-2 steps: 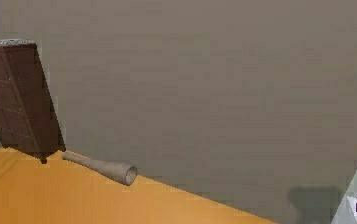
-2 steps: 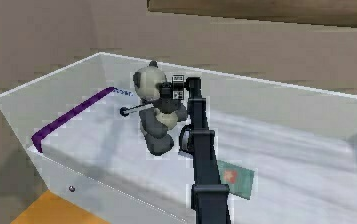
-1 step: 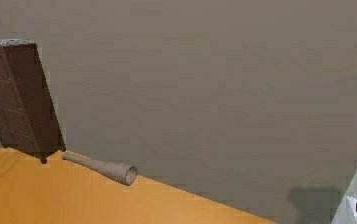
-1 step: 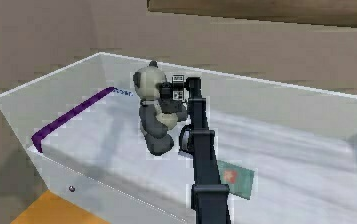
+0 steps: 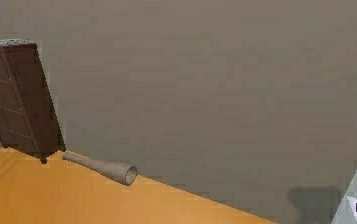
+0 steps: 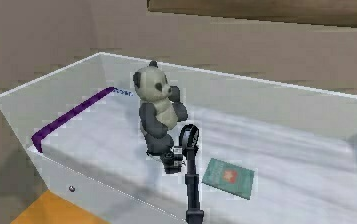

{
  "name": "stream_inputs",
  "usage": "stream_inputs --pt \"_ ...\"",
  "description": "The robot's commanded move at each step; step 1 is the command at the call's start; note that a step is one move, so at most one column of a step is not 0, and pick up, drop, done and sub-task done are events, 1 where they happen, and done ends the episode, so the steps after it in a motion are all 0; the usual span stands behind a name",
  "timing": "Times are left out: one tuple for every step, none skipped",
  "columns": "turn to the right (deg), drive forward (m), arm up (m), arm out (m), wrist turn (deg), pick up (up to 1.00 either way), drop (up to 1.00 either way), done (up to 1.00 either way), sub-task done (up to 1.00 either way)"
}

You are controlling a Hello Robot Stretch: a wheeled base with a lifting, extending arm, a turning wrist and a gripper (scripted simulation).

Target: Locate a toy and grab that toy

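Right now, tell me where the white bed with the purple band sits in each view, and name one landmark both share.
Forward view: the bed is a white sliver with a purple edge in the bottom right corner.
Arm side view: the bed spans most of the picture, purple band at its left end, panda toy on it.
Shared landmark: the orange floor, bottom left in both.

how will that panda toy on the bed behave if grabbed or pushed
The panda toy looks plush, so probably soft and light. It sits upright on the bed with a big head, so a push likely tips it.
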Motion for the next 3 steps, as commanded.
stream_inputs --pt "0.0 0.0 0.0 0.0 0.0 1.0 0.0 0.0 0.0" --pt "0.0 0.0 0.1 0.0 0.0 0.0 0.0 0.0 0.0" --pt "0.0 0.0 0.0 0.0 0.0 0.0 0.0 1.0 0.0"
